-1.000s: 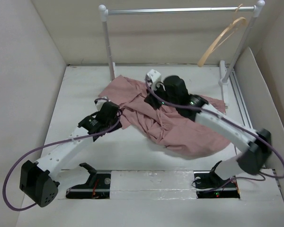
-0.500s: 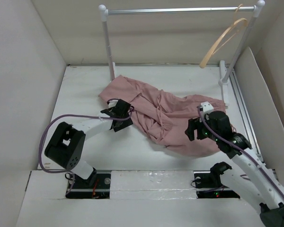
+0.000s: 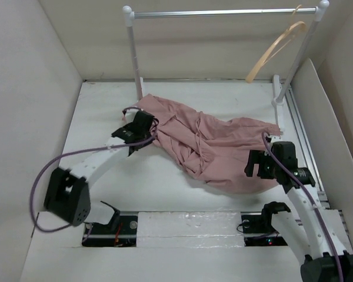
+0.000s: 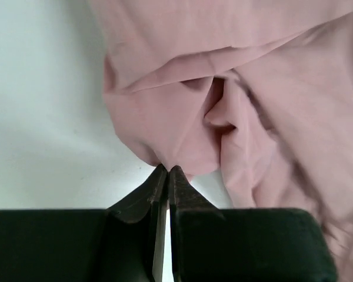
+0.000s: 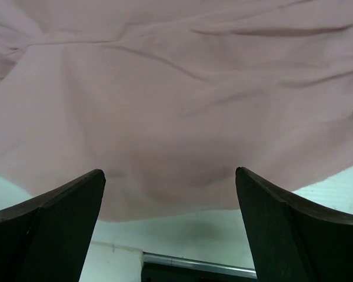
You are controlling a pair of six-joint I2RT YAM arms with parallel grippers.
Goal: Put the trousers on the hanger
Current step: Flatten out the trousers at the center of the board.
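Two things have changed in the last second. The right gripper (image 3: pixel 256 164), which was shut and reaching over the middle of the trousers (image 3: pixel 206 147), has drawn back toward the near right corner of the counter (image 3: pixel 100 100). It now stands wide, holding nothing, at the near hem of the heap. The left gripper (image 3: pixel 144 122) opened, then closed again — it now sits shut at the cloth's left edge.

The trousers lie crumpled from the far edge, by the left post of the rail (image 3: pixel 223 12), toward the right edge. The hanger (image 3: pixel 276 50) hangs bare from the rail at the far right corner. We judge this a regrasp: nothing is lifted yet, so the task has barely begun.

The overhead view gives the layout but hides the tips of the left jaws. The left wrist view shows the tips (image 4: pixel 144 200) pressed together right at a fold's lowest point — whether a sliver of cloth is caught we cannot tell. The right wrist view shows the fingers (image 5: pixel 53 217) spread, with smooth fabric beyond them and a strip of bare counter below.
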